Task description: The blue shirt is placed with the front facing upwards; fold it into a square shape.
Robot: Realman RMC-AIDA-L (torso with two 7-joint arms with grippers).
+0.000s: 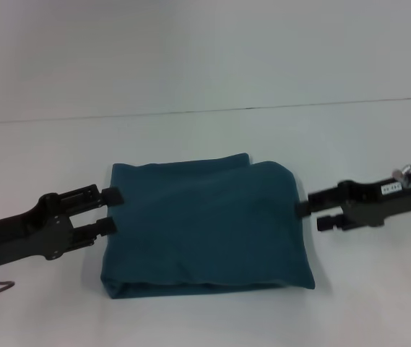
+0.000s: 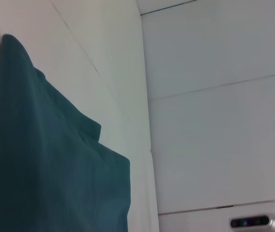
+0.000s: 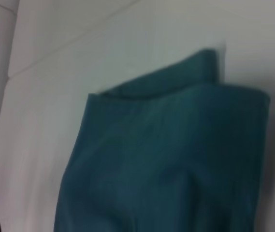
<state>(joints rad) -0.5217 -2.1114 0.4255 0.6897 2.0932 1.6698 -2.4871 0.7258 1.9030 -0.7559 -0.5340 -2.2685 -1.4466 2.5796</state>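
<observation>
The left tool (image 1: 113, 210) sits at the blue shirt's (image 1: 204, 224) left edge, its two fingers spread apart, gripping nothing. The right tool (image 1: 305, 209) touches the shirt's right edge; its fingers are spread apart. The shirt lies folded into a rough square on the white worktop (image 1: 212, 79).

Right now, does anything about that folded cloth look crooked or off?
Slightly. The blue shirt is folded into a rough square, but at its far edge one layer sticks out past the other, leaving a stepped corner. The left gripper and right gripper sit at its sides.
</observation>
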